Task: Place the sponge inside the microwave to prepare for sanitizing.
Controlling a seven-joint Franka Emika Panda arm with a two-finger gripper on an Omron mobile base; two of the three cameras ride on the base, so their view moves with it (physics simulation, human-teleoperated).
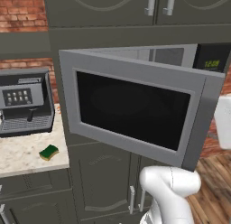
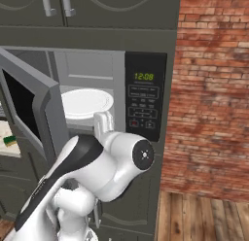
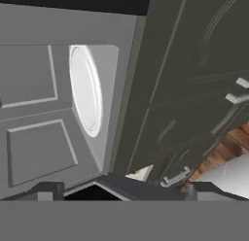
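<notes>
— Behind the arm's raised elbow, what is the biggest thing?

— That is the microwave [image 2: 114, 96], built into dark grey cabinetry, with its door [image 1: 135, 108] swung wide open toward the left (the dark glass window takes up most of the left base view). Brick wall shows to its right in the right base view, and wooden floor below that.

— Any writing you can read?

— Green digits on the black keypad panel [image 2: 144, 95] read 12:08. The buttons beneath carry marks too small to make out. The coffee machine [image 1: 25, 103] has a strip of lettering along its top edge, but it is blurred.

— What is inside the microwave?

— A white round plate [image 2: 86, 103] sits on the cavity floor, nothing on it. The hand view, rolled sideways, shows the same plate [image 3: 86, 91] edge-on against the grey panelled inner walls.

— And the sponge?

— The sponge [image 1: 48, 151] lies green side up, a yellow layer under it, on the pale speckled counter [image 1: 22, 157] near its front right corner, in front of the coffee machine and apart from it. It is well to the left of the microwave, outside it.

— The gripper?

— The gripper [image 3: 124, 189] has its two dark fingertips spread wide with nothing between them, pointed at the open cavity and the cabinet face beside it.
</notes>
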